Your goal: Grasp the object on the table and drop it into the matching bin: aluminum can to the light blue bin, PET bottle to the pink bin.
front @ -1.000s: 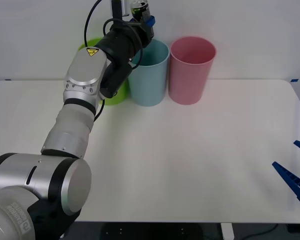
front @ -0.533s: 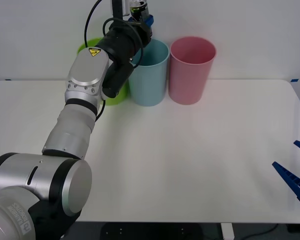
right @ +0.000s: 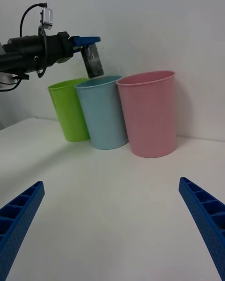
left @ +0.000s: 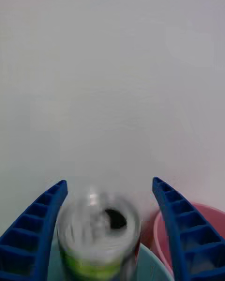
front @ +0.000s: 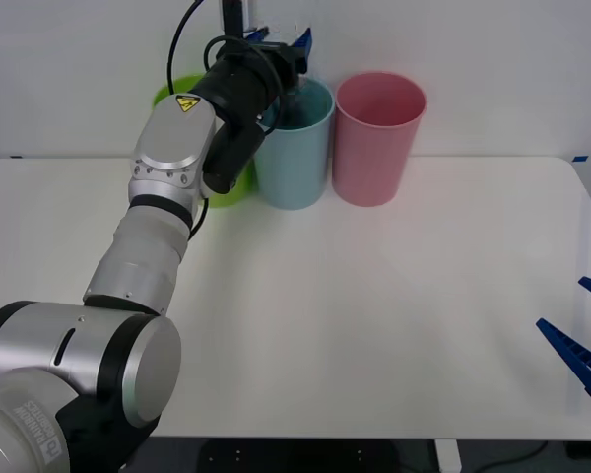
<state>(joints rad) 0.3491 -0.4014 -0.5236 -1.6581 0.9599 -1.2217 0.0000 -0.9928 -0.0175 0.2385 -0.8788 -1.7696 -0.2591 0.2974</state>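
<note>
Left gripper [front: 279, 39] spread above light blue bin [front: 294, 148] — aluminum can [right: 93, 61] loose

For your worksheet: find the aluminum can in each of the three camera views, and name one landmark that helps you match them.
Front view: aluminum can, a faint blur at the light blue bin mouth, under the left gripper.
Right wrist view: aluminum can, tilted, just above that bin.
Left wrist view: aluminum can, blurred between the open jaws.
Shared landmark: pink bin.

Bright even light; motion-blurred can [left: 99, 234]
</note>
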